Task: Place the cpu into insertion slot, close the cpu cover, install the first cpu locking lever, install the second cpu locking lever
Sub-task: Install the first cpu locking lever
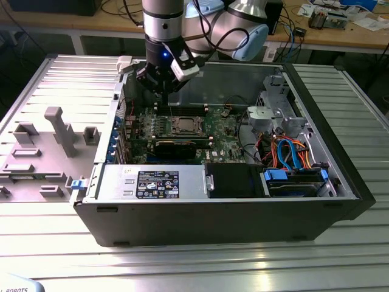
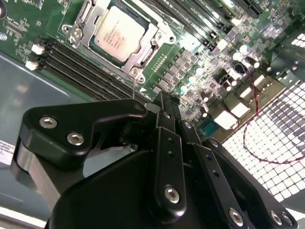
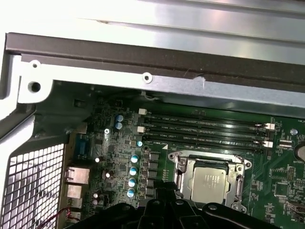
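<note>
Black gripper (image 1: 163,91), fingers shut, hangs at upper centre of exterior view; silver-grey square cpu (image 1: 183,125) lies just below-right, apart.

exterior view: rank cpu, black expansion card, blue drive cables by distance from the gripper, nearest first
From the gripper:
1. cpu, seated in its socket on the green board, just below the gripper and toward the exterior view's right.
2. black expansion card, lying across the board on the camera side of the cpu.
3. blue drive cables, far off at the exterior view's right end of the case.
</note>
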Tool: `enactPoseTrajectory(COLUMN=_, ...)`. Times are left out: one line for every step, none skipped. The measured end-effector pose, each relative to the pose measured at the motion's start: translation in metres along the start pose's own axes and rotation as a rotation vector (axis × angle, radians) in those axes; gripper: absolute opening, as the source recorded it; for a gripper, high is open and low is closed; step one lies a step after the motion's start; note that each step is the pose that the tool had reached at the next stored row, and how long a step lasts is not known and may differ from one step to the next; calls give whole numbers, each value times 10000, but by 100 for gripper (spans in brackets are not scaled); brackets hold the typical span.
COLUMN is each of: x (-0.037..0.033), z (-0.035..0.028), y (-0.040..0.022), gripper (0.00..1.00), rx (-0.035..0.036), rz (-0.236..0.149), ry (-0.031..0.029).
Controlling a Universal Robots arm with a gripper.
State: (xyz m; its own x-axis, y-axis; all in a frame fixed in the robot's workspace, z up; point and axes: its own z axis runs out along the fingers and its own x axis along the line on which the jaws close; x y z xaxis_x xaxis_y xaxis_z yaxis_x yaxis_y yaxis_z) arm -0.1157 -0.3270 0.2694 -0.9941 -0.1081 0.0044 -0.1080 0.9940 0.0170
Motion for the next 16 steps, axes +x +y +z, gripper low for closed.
enactPoseTrajectory(x=0, z=10, y=3, gripper=11, rx=-73, rz=1, ry=-10)
enactPoseTrajectory(x=-1, z=13, y=8, gripper=11, rx=-99, rz=2, ry=-12)
enactPoseTrajectory(x=-2, z=17, y=18, gripper=11, rx=-119, rz=1, ry=-14)
enactPoseTrajectory(x=-4, z=21, y=34, gripper=11, rx=-137, rz=0, ry=-16)
enactPoseTrajectory(x=-4, z=22, y=40, gripper=11, rx=-151, rz=0, ry=-17)
enactPoseTrajectory(x=-5, z=23, y=47, gripper=11, rx=-163, rz=-1, ry=-18)
enactPoseTrajectory(x=-6, z=25, y=54, gripper=11, rx=-168, rz=0, ry=-19)
enactPoseTrajectory(x=-6, z=27, y=61, gripper=11, rx=-172, rz=0, ry=-19)
enactPoseTrajectory(x=-7, z=29, y=70, gripper=11, rx=-173, rz=-1, ry=-20)
enactPoseTrajectory(x=-9, z=29, y=81, gripper=11, rx=-173, rz=-1, ry=-20)
enactPoseTrajectory(x=-12, z=30, y=106, gripper=11, rx=-174, rz=-2, ry=-20)
enactPoseTrajectory(x=-13, z=30, y=121, gripper=11, rx=-173, rz=-1, ry=-19)
enactPoseTrajectory(x=-17, z=31, y=136, gripper=11, rx=-174, rz=0, ry=-20)
enactPoseTrajectory(x=-24, z=31, y=142, gripper=11, rx=-174, rz=-1, ry=-20)
enactPoseTrajectory(x=-39, z=31, y=145, gripper=11, rx=-174, rz=-2, ry=-19)
enactPoseTrajectory(x=-71, z=31, y=145, gripper=11, rx=-173, rz=0, ry=-19)
